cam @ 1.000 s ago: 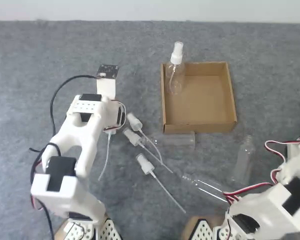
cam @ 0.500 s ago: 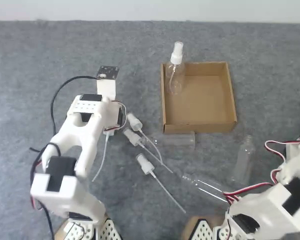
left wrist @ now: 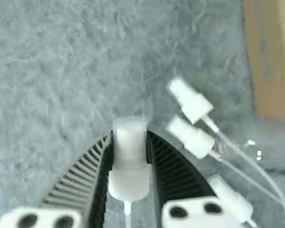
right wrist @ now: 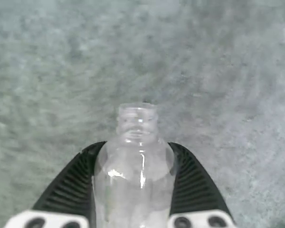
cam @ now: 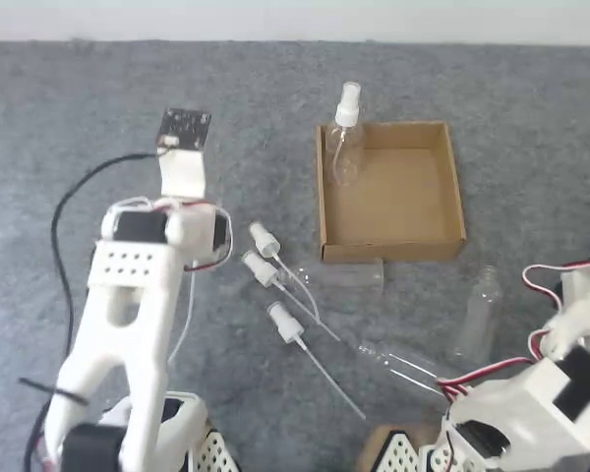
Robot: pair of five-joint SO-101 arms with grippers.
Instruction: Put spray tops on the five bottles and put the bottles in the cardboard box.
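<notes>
The table is covered in a grey, rough, matt cloth, much like carpet. The cardboard box is plain brown paperboard, matt. The left gripper has black, ribbed, matt plastic jaws closed around a smooth white plastic spray top. The right gripper has the same jaws clamped on a clear, glossy plastic bottle. The left arm has a smooth white plastic shell.

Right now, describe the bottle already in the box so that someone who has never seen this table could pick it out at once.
Find the cardboard box on the grey carpet. The bottle stands in its far left corner. It alone wears a white spray top; the other clear bottles, outside the box, have bare necks.
</notes>
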